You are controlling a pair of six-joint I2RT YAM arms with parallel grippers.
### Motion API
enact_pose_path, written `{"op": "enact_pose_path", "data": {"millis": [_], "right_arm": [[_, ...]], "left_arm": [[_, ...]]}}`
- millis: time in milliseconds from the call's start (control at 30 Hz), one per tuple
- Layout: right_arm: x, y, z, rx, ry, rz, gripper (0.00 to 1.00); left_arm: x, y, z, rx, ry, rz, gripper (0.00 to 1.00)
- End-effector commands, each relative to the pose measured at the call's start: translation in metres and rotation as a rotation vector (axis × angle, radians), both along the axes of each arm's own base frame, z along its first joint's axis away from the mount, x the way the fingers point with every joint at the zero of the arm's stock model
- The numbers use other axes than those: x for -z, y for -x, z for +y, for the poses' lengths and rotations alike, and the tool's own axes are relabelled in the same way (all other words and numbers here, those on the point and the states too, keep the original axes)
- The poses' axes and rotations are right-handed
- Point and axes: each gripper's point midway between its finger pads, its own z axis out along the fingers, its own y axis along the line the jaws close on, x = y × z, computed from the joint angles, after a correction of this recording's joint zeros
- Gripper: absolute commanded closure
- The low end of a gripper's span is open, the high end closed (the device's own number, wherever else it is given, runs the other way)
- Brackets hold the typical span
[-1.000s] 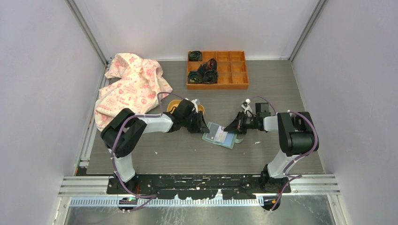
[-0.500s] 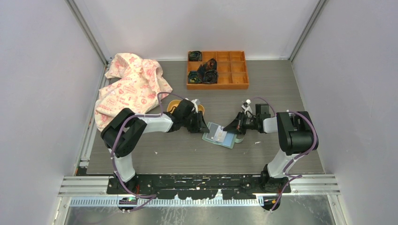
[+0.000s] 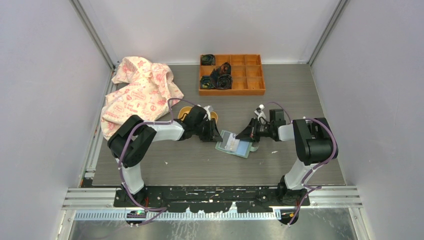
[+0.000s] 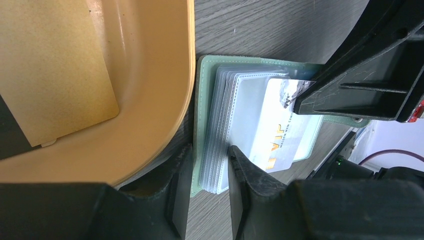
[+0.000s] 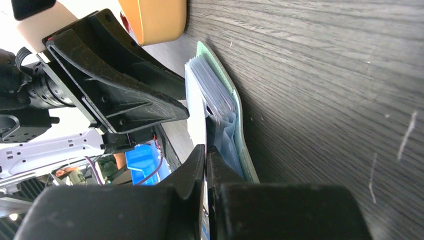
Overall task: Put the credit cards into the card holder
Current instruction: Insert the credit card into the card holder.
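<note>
Two arms lean in from either side over the grey table [image 3: 300,95] and meet at its middle, well apart from the orange tray [image 3: 252,75] at the back. Near the left arm's wrist sits the yellow dish [image 4: 150,75], with one tan card [image 4: 50,65] lying flat in it, most likely next in line. Just beside the dish's rim lies the card holder [image 4: 206,90], open on the table, its clear sleeves fanned upward. The left gripper [image 4: 207,155] pinches the holder at one edge, with the cover and the sleeve stack between its fingers, probably to stop it sliding while a card goes in. The right gripper [image 5: 205,147] is pressed together on one end of a white card [image 4: 277,132]. It holds the card low and nearly level with the top sleeve, so the free edge can slip into the pocket. How deep the card sits I cannot tell.
</note>
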Motion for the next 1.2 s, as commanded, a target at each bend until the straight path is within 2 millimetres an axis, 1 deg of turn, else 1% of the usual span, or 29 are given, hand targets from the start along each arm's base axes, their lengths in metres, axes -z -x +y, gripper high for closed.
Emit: {"op": "enact_pose_path", "data": {"millis": [0,267,333,400,467,567,633,733,800,867,933,967,1067,1167], "right_arm": [[-0.002,-0.009,0.005,-0.015,0.005,-0.041,0.91],[-0.001,-0.012,0.013,-0.037,0.004,-0.043,0.91],[-0.001,-0.013,0.014,-0.040,0.004,-0.032,0.91],[0.000,-0.014,0.013,-0.044,0.007,-0.022,0.89],[-0.001,-0.014,0.012,-0.046,0.012,-0.025,0.87],[-0.001,-0.016,0.009,-0.036,0.014,-0.020,0.84],[0.000,-0.016,0.009,-0.038,0.016,-0.015,0.84],[0.001,-0.015,0.008,-0.040,0.018,-0.013,0.83],[0.001,-0.015,0.008,-0.040,0.020,-0.011,0.83],[0.002,-0.015,0.008,-0.042,0.021,-0.008,0.83],[0.003,-0.015,0.008,-0.043,0.022,-0.006,0.83],[0.004,-0.015,0.008,-0.042,0.022,-0.004,0.83],[0.004,-0.014,0.008,-0.046,0.026,-0.002,0.83],[0.004,-0.014,0.008,-0.047,0.026,-0.001,0.83]], "left_arm": [[0.037,0.011,0.024,-0.001,-0.144,0.055,0.69],[0.031,0.009,0.018,0.006,-0.134,0.041,0.69],[0.033,0.013,0.020,0.009,-0.147,0.055,0.69],[0.029,0.012,0.020,0.004,-0.147,0.045,0.69],[0.019,0.011,0.021,-0.005,-0.147,0.014,0.69],[-0.003,0.008,0.025,-0.021,-0.162,-0.049,0.66],[-0.020,0.006,0.029,-0.034,-0.170,-0.095,0.64],[-0.039,0.006,0.035,-0.046,-0.181,-0.154,0.63],[-0.051,0.008,0.032,-0.036,-0.174,-0.192,0.63],[-0.063,0.016,0.019,0.002,-0.164,-0.227,0.63],[-0.073,0.026,-0.003,0.045,-0.162,-0.269,0.63],[-0.072,0.037,-0.017,0.085,-0.175,-0.284,0.63],[-0.078,0.047,-0.044,0.125,-0.226,-0.357,0.63],[-0.078,0.055,-0.069,0.162,-0.187,-0.374,0.69]]}}
